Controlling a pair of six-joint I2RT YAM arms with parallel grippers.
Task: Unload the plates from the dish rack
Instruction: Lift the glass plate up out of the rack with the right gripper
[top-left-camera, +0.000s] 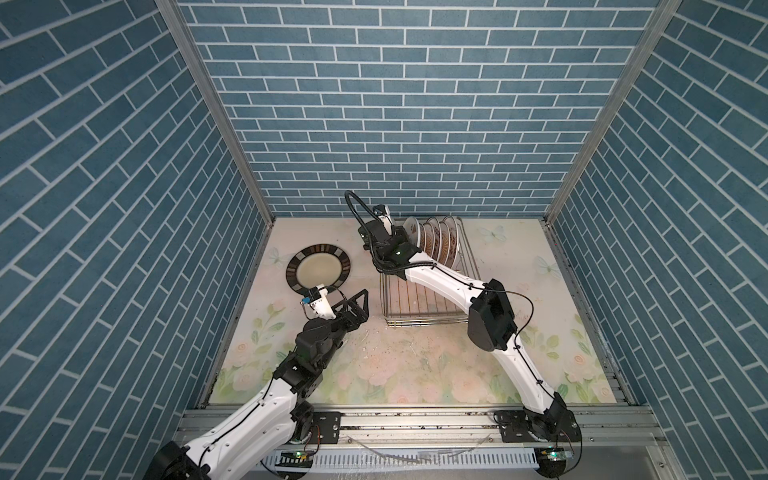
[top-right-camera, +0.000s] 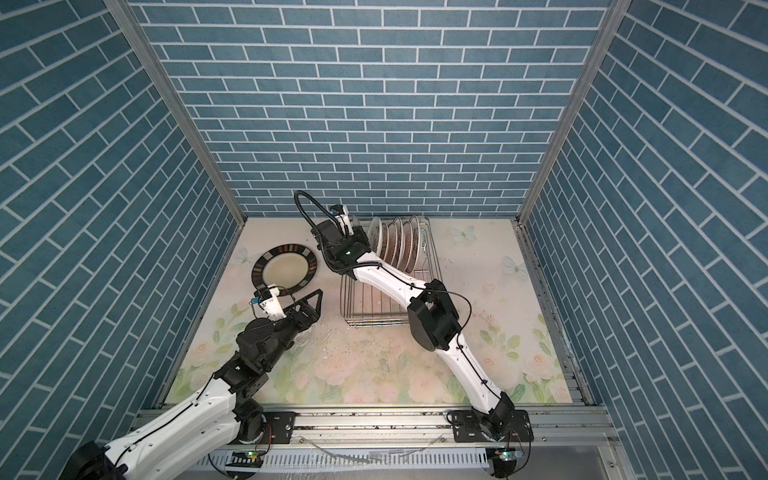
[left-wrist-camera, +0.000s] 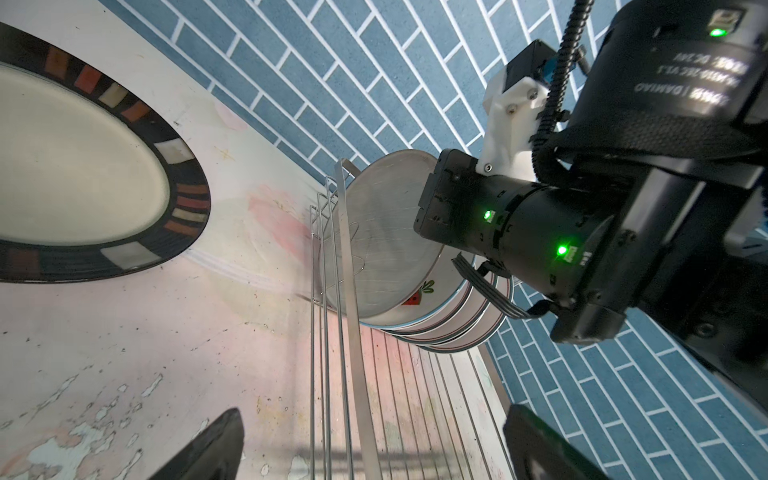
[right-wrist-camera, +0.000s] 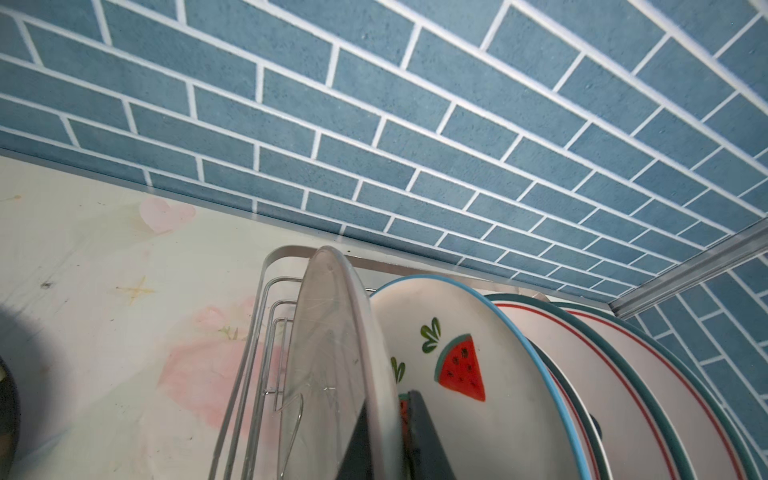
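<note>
The silver wire dish rack (top-left-camera: 419, 305) stands at the back middle, with several plates (top-left-camera: 438, 241) upright at its far end. My right gripper (right-wrist-camera: 384, 436) is shut on the rim of the frontmost white plate (right-wrist-camera: 332, 353), one finger on each face. Right behind it stands the watermelon plate (right-wrist-camera: 478, 374). A larger dark-rimmed plate (top-left-camera: 318, 266) lies flat on the table to the rack's left. My left gripper (left-wrist-camera: 374, 453) is open and holds nothing. It hovers by the rack's near left side (left-wrist-camera: 349, 332).
Blue brick walls close in the back and both sides. The back wall is just behind the rack. The right forearm (top-left-camera: 440, 282) stretches over the rack's bare wire floor. The floral table mat (top-left-camera: 395, 365) lies in front.
</note>
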